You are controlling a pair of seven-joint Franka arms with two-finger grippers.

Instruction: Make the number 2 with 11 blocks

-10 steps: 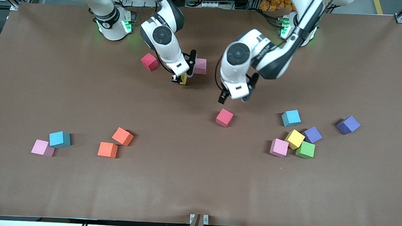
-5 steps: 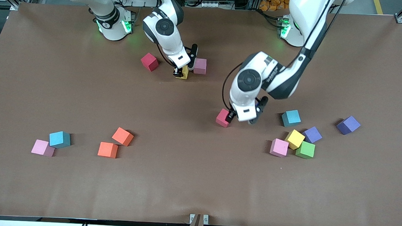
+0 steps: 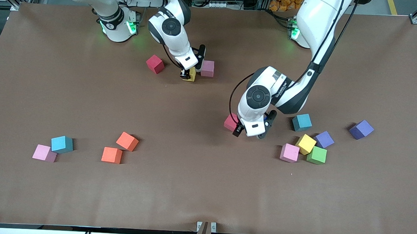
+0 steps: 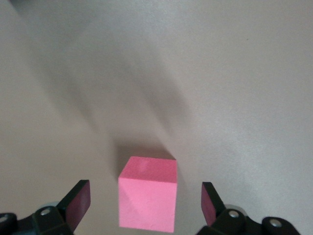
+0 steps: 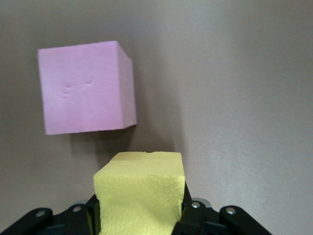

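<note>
Bare table (image 4: 234,73) all around pink cube (image 4: 147,199) below open left hand (image 4: 146,208) fingers

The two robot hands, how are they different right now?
The right gripper is shut on a yellow block, while the left gripper is open and holds nothing. The right gripper is beside a light pink block; the left gripper is above a deep pink block without gripping it. The right is low at the table, the left still higher up, each at a cube.

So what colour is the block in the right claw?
Yellow block, gripped by the right claw; clearest in the right wrist view.
</note>
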